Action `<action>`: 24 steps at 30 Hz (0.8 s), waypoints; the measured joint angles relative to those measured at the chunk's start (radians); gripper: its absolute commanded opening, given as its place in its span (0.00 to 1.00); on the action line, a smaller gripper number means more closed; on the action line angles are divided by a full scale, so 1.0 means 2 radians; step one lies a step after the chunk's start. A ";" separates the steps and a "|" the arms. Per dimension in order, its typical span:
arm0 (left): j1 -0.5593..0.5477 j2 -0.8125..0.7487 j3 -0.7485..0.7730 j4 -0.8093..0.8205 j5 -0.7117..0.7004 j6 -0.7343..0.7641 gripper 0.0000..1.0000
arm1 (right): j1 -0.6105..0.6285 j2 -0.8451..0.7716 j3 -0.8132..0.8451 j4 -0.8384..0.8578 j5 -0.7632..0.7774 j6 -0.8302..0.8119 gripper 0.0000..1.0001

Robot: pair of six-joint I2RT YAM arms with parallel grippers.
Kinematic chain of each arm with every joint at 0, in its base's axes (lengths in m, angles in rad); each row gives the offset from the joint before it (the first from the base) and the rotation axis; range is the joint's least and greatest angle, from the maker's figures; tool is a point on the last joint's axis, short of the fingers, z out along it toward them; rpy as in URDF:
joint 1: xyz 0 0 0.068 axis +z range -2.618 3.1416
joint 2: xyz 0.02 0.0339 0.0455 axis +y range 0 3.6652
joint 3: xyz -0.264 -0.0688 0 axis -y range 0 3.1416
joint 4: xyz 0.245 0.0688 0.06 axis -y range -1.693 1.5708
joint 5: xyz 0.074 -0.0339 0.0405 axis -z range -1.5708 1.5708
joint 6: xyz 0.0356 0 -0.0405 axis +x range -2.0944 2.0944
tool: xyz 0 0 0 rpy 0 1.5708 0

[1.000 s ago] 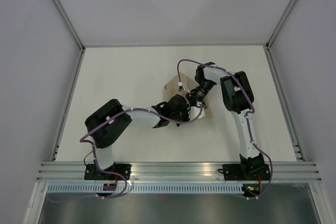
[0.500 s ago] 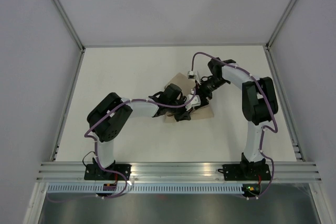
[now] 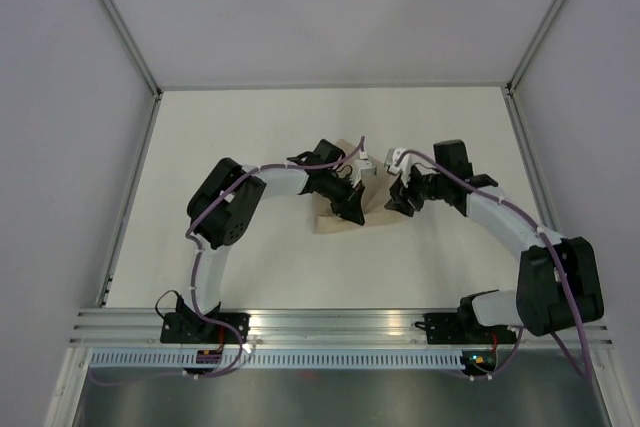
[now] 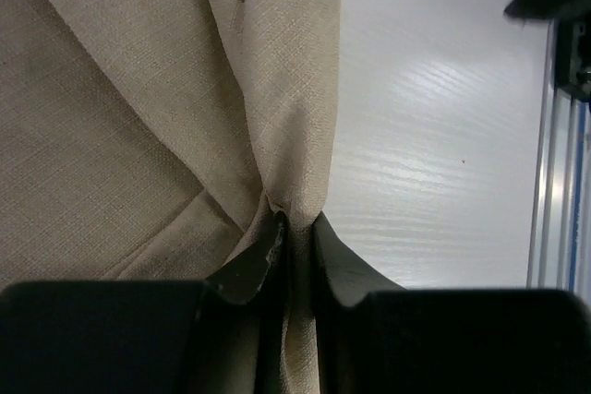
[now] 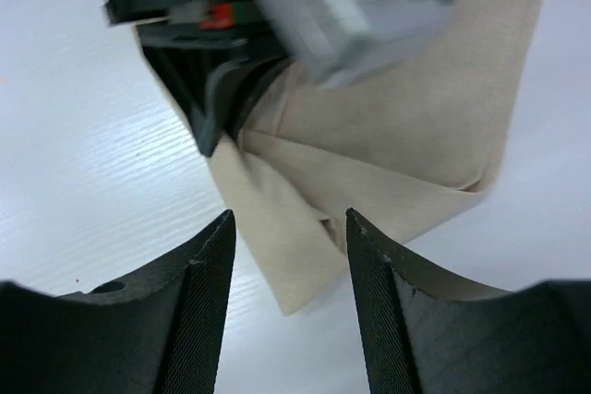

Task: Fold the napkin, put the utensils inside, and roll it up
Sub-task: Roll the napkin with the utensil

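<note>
1. The napkin (image 4: 111,136) lies on the white counter (image 3: 250,137), near the middle of it, between the two grippers.
2. It is folded over on itself. The left wrist view shows several flat beige layers with straight diagonal edges crossing one another.
3. One fold of the napkin stands up from those layers as a narrow ridge, running along the cloth's edge next to the bare counter.
4. The left gripper (image 4: 297,232) is pinching that ridge: its dark fingertips are drawn close together with the gathered cloth squeezed between them.
5. From above, the left gripper sits over the napkin's middle and hides much of it. The left arm (image 3: 225,212) comes in from the napkin's left side.
6. The right gripper (image 5: 289,216) is spread, with a wide gap between its two dark fingers and nothing clamped in them.
7. From above, it is just beside the napkin's right edge, with the right arm (image 3: 520,237) curving away to the right of the cloth.
8. In the right wrist view, a pointed corner of the napkin shows in the gap between the spread fingers. Whether the fingers touch the cloth cannot be told.
9. The same view shows the left gripper at the napkin's far side, partly blurred, with cloth drawn up into it.
10. The napkin's remaining layers rest flat on the counter.
</note>
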 measured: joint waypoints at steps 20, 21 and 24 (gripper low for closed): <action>0.014 0.069 0.084 -0.120 0.084 -0.023 0.02 | 0.223 -0.035 -0.203 0.236 0.235 -0.105 0.60; 0.014 0.070 0.084 -0.121 0.087 -0.023 0.02 | 0.226 -0.027 -0.203 0.239 0.239 -0.109 0.60; 0.014 0.072 0.087 -0.130 0.090 -0.023 0.02 | 0.231 -0.015 -0.203 0.244 0.245 -0.121 0.59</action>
